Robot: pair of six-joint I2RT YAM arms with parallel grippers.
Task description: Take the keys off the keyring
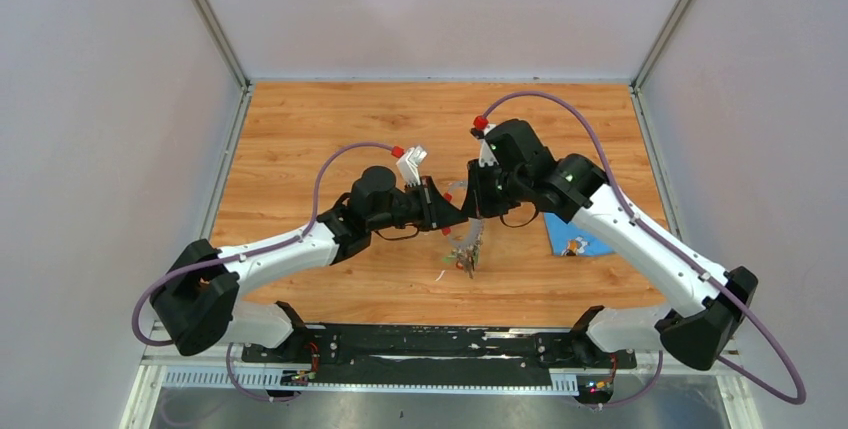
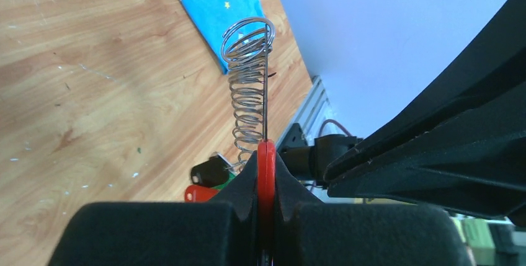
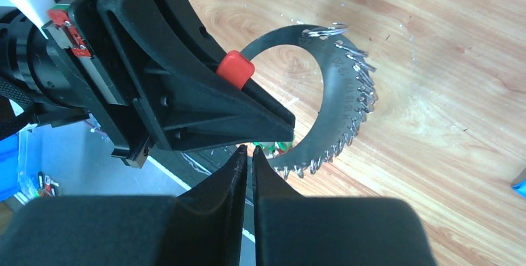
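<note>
While the left gripper [image 2: 267,182] clamped the keyring's red part [image 3: 236,69], the ring [image 3: 338,101] hung above mid-table [image 1: 300,129]. Just right of it, the right gripper [image 3: 247,154] was nearly closed on nothing visible. Keys [image 1: 468,249] dangled below, with a blue cloth [image 1: 575,239] to their right.

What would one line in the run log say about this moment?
left gripper: shut on keyring's red part | keyring: held above table | right gripper: nearly shut, holding nothing visible | keys: hanging below
</note>
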